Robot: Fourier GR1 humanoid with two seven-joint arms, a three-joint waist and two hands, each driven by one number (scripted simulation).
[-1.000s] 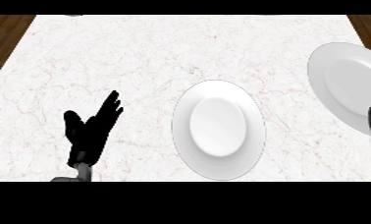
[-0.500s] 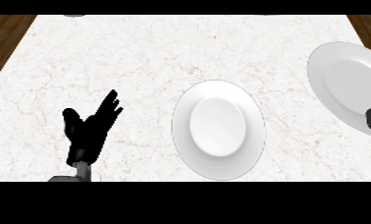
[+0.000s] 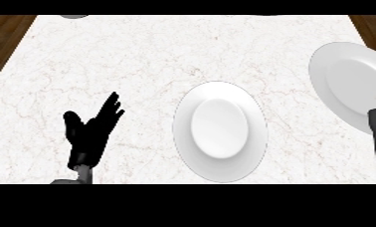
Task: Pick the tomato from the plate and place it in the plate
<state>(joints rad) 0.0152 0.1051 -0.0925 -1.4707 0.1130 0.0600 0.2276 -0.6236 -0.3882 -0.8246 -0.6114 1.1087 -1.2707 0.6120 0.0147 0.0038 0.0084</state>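
White marble worktop (image 3: 147, 56) veined in faint red fills the head view, with strips of dark wood showing at the 10 and 2 o'clock corners. Two white plates lie on it: the centre plate (image 3: 220, 131) sits toward 5 o'clock, and the right plate (image 3: 345, 84) is cut off by the frame edge at 3 o'clock, well apart from the first. Neither plate carries anything that can be seen.

No tomato shows anywhere. A small dark sliver at the right edge near 4 o'clock, just below the right plate, is too little to identify, so whether the right robot hand is there, or holding the tomato, cannot be told.

Resting at 8 o'clock, the left robot hand (image 3: 88, 134) has its fingers spread and upright, holding nothing, near the centre plate but not touching it.

Judging progress is hard: the centre plate is bare, so the placing looks not yet done.

A grey shape pokes in at the far edge, 11 o'clock, unidentifiable.
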